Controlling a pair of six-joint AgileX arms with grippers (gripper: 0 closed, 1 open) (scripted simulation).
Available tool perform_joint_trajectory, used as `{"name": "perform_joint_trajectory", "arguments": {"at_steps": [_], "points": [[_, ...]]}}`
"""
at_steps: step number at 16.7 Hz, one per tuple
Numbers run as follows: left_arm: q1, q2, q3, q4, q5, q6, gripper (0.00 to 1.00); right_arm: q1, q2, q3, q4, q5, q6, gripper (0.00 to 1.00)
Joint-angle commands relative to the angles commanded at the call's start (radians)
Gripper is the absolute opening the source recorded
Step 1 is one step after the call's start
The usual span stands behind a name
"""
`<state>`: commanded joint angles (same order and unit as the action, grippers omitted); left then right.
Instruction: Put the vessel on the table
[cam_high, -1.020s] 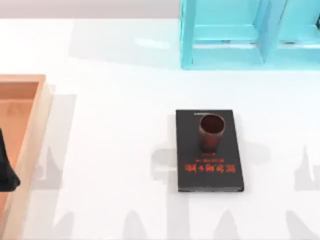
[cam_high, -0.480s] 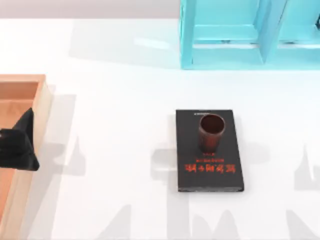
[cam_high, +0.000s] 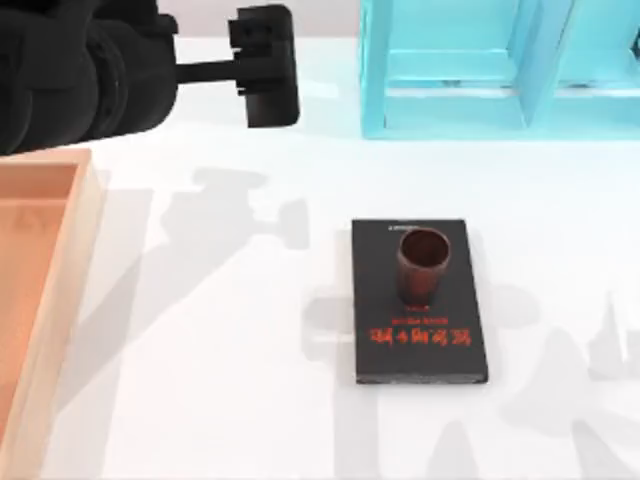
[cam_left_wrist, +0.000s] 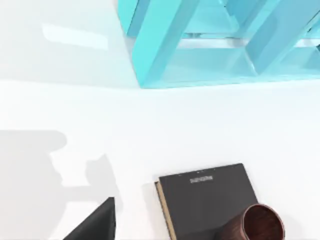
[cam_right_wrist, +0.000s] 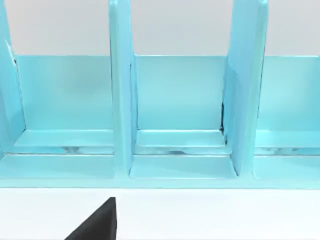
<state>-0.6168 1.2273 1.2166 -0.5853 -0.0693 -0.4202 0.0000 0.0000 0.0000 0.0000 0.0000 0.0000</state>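
The vessel (cam_high: 423, 262) is a small reddish-brown cup that stands upright on a black book (cam_high: 418, 300) with red lettering, right of the table's middle. The glossy white table (cam_high: 230, 350) lies all around the book. My left gripper (cam_high: 268, 68) hangs high over the back left of the table, well away from the vessel and to its far left. In the left wrist view the vessel (cam_left_wrist: 257, 225) and the book (cam_left_wrist: 207, 200) lie below it, with a black part of the gripper (cam_left_wrist: 95, 224) at the edge. A black part of my right gripper (cam_right_wrist: 95, 222) faces the shelf.
A light wooden tray (cam_high: 40, 290) sits along the table's left edge. A turquoise shelf unit (cam_high: 500, 70) stands at the back right, with its open compartments (cam_right_wrist: 175, 105) close before the right wrist. White tabletop stretches between the tray and the book.
My left arm has swung up from beside the tray at the left edge to high over the back left of the table. The vessel and the book have stayed put.
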Motion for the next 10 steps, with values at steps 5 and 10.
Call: {"name": "perform_joint_trajectory", "arguments": {"at_steps": [5, 10], "points": [[-0.188, 0.482, 0.543, -0.275, -0.051, -0.190, 1.00, 0.000, 0.000, 0.000, 0.000, 0.000, 0.000, 1.00], [-0.302, 0.833, 0.914, -0.560, -0.108, -0.352, 1.00, 0.000, 0.000, 0.000, 0.000, 0.000, 0.000, 1.00]]}}
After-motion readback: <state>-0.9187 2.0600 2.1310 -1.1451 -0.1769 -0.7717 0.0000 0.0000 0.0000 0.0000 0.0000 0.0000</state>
